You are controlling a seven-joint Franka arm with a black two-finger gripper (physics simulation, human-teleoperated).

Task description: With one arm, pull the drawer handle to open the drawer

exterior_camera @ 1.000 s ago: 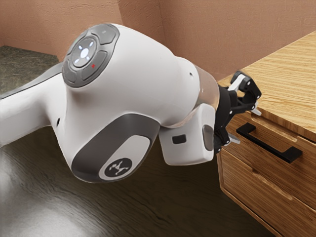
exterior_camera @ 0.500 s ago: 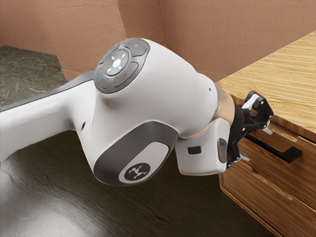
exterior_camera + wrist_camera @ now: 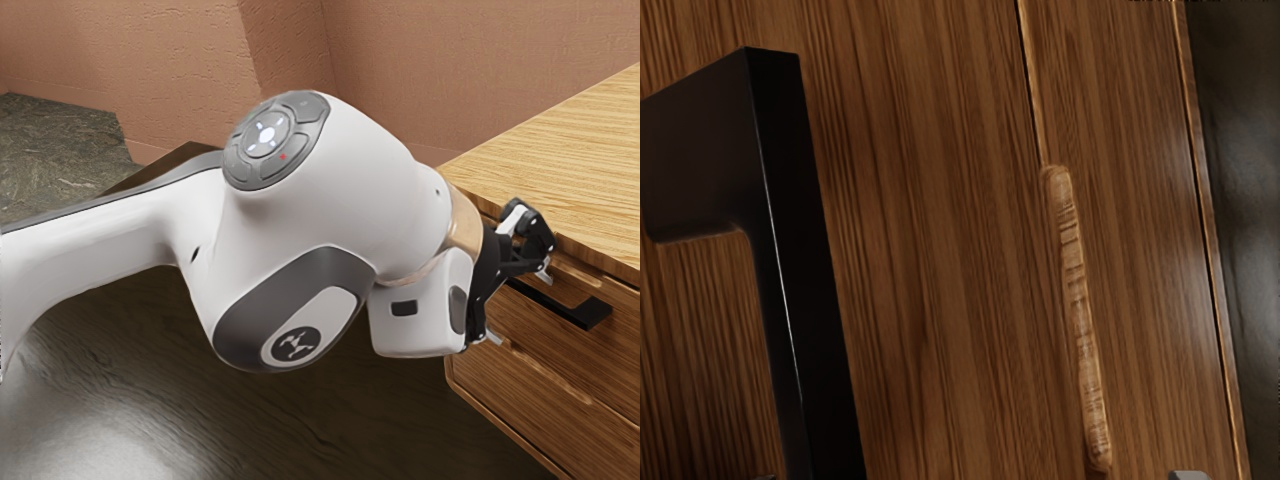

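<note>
A wooden cabinet (image 3: pixel 570 170) stands at the exterior view's right. Its top drawer (image 3: pixel 560 330) carries a black bar handle (image 3: pixel 585 312), and the drawer front looks flush with the one below it. My gripper (image 3: pixel 517 302) is at the handle's left end and hides that end. It is open, with one finger above the bar and one below, far apart. In the wrist view the black handle (image 3: pixel 780 260) runs close under my hand, across the dark wood drawer front (image 3: pixel 930 250).
The lower drawer (image 3: pixel 530 400) sits under the top one, with a pale wooden ridge (image 3: pixel 1077 330) along its front. The dark floor (image 3: pixel 100 400) spreads below and left of the cabinet. A brown wall (image 3: pixel 420 60) stands behind. My bulky arm (image 3: pixel 300 260) takes up the middle of the exterior view.
My arm has moved toward the exterior view's right and a little down. The gripper went from beside the cabinet's corner to the handle's left end, which it now covers.
</note>
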